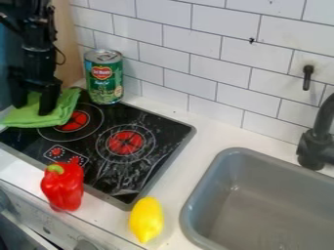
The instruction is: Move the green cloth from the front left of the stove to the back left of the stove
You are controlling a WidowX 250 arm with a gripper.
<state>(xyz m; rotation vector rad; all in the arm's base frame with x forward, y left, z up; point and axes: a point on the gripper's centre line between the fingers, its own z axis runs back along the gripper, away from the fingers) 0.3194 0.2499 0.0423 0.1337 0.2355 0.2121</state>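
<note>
Downward hangs a black two-finger gripper (34, 103) at the far left of a toy kitchen, its fingers set wide apart over a bright green cloth (57, 113) that lies rumpled across the far left part of a black stove (171, 141). The fingertips meet the fabric in the view, though how firmly they press into it is impossible to tell. Soft, light and limp by the look of it, the cloth should fold and give under a pinch rather than slip or break — a raised fold near its middle, bunched between the fingers, offers a surer hold than the flat edge, where fingertips could skid along the hard stovetop. Just to its right, a green can (104, 78) stands upright at the stove's far corner, near the white tiled wall (209, 53). At the near left, a red bell pepper (63, 188) sits by the stove's near edge — green stem uppermost — while a yellow lemon (146, 219) rests on the white counter (171, 202) beyond the stove's near right corner. To the right are a gray sink (261, 195) and a dark faucet (316, 141).
</note>
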